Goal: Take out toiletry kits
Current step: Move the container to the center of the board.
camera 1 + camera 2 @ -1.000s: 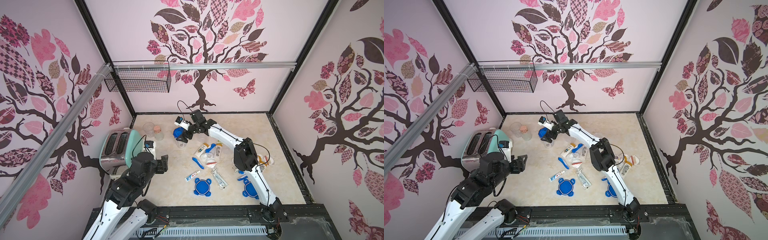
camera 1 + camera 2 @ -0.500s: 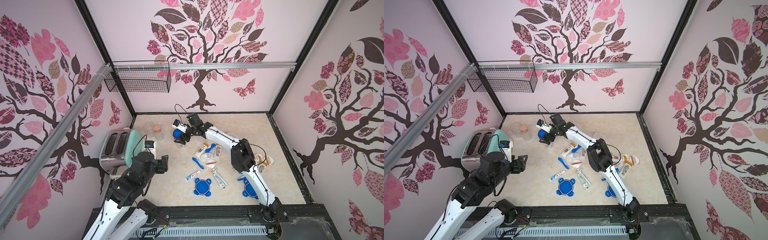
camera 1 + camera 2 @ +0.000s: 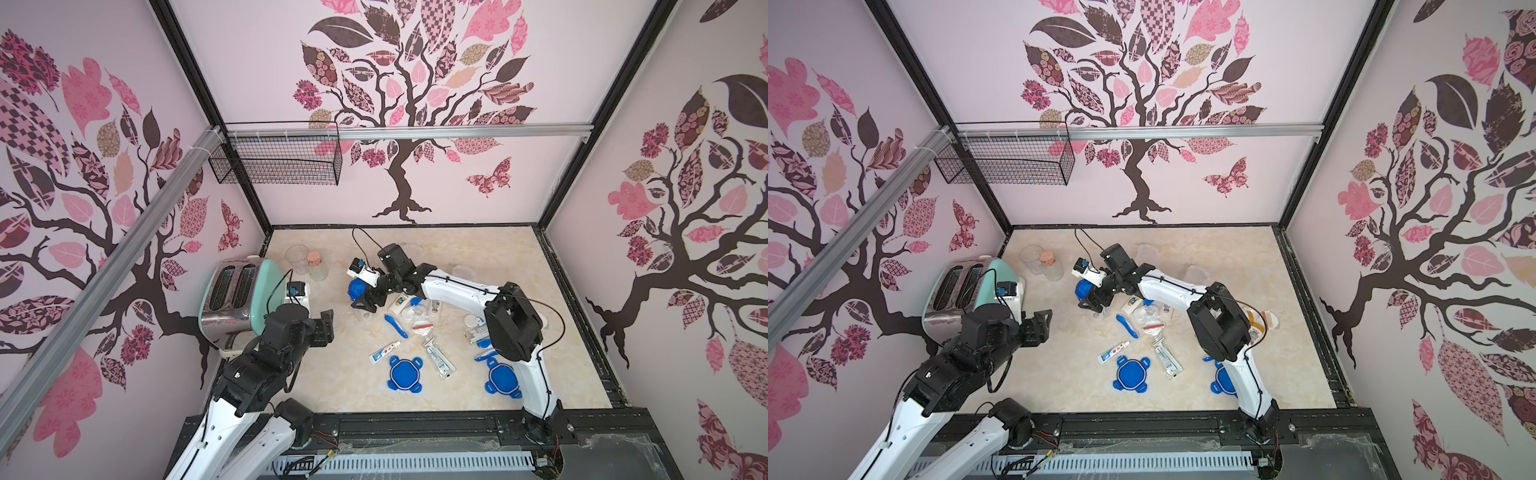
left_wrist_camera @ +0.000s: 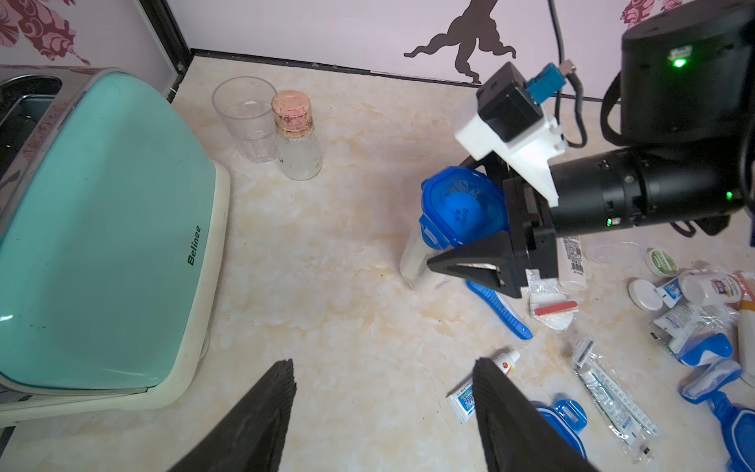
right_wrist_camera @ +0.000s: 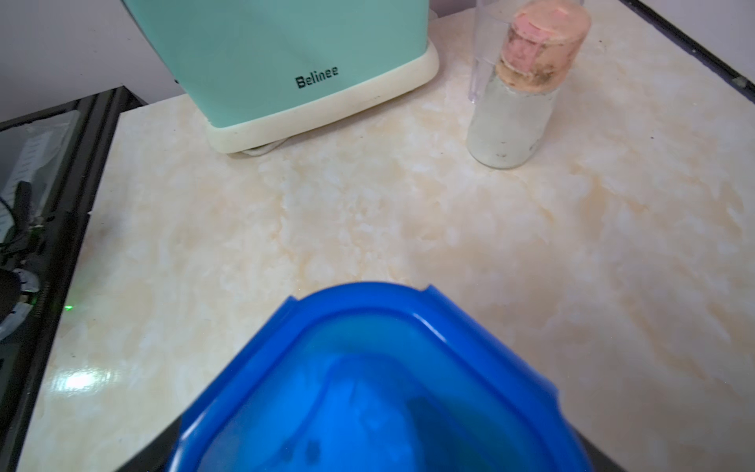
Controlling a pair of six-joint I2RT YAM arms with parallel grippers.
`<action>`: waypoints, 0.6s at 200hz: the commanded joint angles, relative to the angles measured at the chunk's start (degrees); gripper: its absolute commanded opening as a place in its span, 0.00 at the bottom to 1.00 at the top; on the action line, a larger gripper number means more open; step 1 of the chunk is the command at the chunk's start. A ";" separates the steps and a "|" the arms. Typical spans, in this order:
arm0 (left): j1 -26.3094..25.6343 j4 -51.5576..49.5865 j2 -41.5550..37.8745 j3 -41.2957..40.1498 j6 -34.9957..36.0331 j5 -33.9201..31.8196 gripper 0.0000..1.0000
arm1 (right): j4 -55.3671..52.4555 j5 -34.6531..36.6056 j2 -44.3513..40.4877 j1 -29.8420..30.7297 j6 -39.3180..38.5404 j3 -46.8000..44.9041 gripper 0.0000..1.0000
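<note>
My right gripper [image 3: 365, 297] is shut on a tall clear canister with a blue clip lid [image 3: 357, 287], holding its body just under the lid; one finger [image 4: 474, 265] lies along its near side. That lid [image 5: 367, 388] hides the jaws in the right wrist view. Toiletry kit items lie loose on the table beside it: a blue toothbrush [image 3: 395, 326], a toothpaste tube [image 3: 384, 352], a clear-wrapped packet [image 3: 438, 359], a green-topped tub [image 4: 662, 261] and a white tub [image 4: 645, 293]. My left gripper [image 4: 382, 367] hangs open over bare table by the toaster, holding nothing.
A mint toaster [image 3: 239, 295] stands at the left, with a clear cup [image 3: 297, 257] and a cork-stoppered jar [image 3: 316, 266] behind it. Two loose blue lids [image 3: 405, 374] [image 3: 503, 380] lie near the front. A wire basket [image 3: 276, 160] hangs on the back wall.
My right gripper has closed in around the blue-lidded canister, and the lid now sits a little nearer the front. The left arm has not moved.
</note>
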 commanded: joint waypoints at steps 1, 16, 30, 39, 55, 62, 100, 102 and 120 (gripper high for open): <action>0.15 -0.17 -0.13 0.13 -0.25 -0.43 0.73 | 8.11 -1.09 -5.02 1.37 2.04 -3.00 0.82; 0.21 -0.15 -0.16 0.13 -0.37 -0.41 0.73 | 9.52 -1.27 -6.10 2.11 2.58 -5.74 0.82; 0.21 -0.19 -0.33 0.13 -0.38 -0.51 0.73 | 10.15 -0.75 -6.49 2.85 2.49 -7.34 0.82; 0.21 -0.19 -0.39 0.13 -0.38 -0.63 0.73 | 10.23 -0.64 -6.39 3.02 2.56 -7.58 0.82; 0.18 -0.28 -0.37 0.13 -0.60 -0.84 0.73 | 10.22 -0.56 -6.32 3.36 2.72 -7.99 0.82; 0.19 -0.36 -0.39 0.17 -0.86 -1.06 0.73 | 10.32 -0.48 -6.30 3.46 2.75 -8.20 0.82; 0.15 -0.53 -0.83 0.11 -1.37 -1.73 0.73 | 9.88 0.12 -6.69 3.73 2.01 -9.18 0.84; 0.13 -0.54 -0.77 0.06 -1.42 -1.69 0.73 | 9.88 0.12 -6.70 3.77 2.00 -9.25 0.84; 0.20 -0.54 -0.44 0.14 -1.37 -1.51 0.73 | 10.24 -0.35 -6.93 3.80 1.93 -9.92 0.88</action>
